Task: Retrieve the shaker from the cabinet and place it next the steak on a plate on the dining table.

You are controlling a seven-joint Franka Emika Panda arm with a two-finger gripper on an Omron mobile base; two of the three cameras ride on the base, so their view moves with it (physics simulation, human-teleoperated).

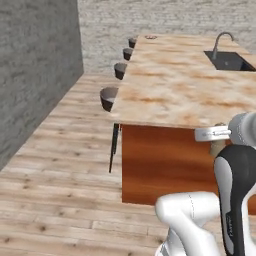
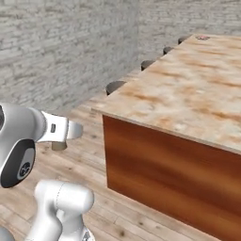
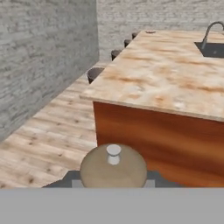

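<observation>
Claw jaws were clamped on the small brown-grey, knob-topped shaker, held in the air just short of the near edge of the bench, a large island with a beige marble top veined in rust-orange and a reddish wood-panelled base. Along the bench's left side stood a row of dark round stools on the plank floor. A sink with a curved grey tap sat at the far right of the top. At the far left corner lay a small, indistinct round thing, too small to tell.
</observation>
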